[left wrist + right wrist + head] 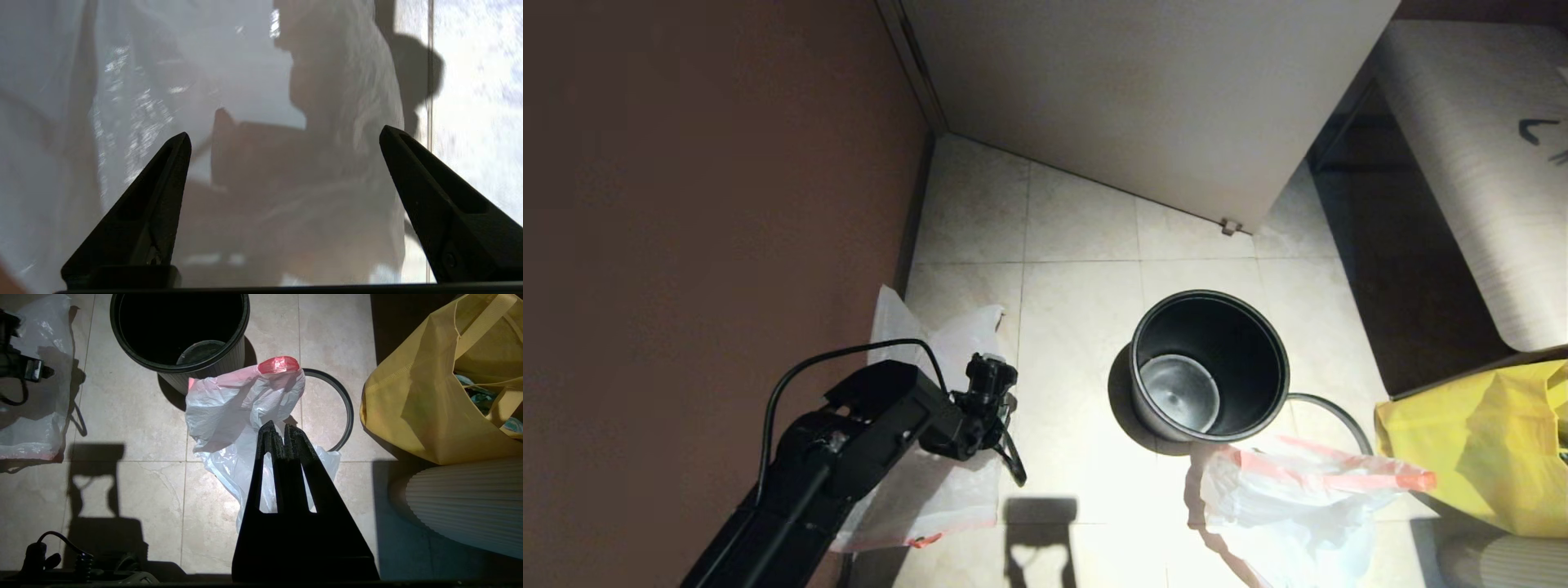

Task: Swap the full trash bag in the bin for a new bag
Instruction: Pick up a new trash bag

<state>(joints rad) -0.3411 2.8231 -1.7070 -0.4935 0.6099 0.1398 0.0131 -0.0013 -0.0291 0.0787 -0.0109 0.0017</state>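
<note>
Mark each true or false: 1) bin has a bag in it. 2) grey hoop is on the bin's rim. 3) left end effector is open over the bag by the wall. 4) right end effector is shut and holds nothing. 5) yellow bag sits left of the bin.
1) False. The bin is bare inside, its glossy bottom showing.
2) False. The grey hoop lies on the floor beside the bin, partly under the white bag with red drawstring.
3) True. The left end effector is open above the translucent bag by the wall.
4) True. The right end effector is shut with nothing between its fingers.
5) False. The yellow bag sits on the bin's right.
</note>
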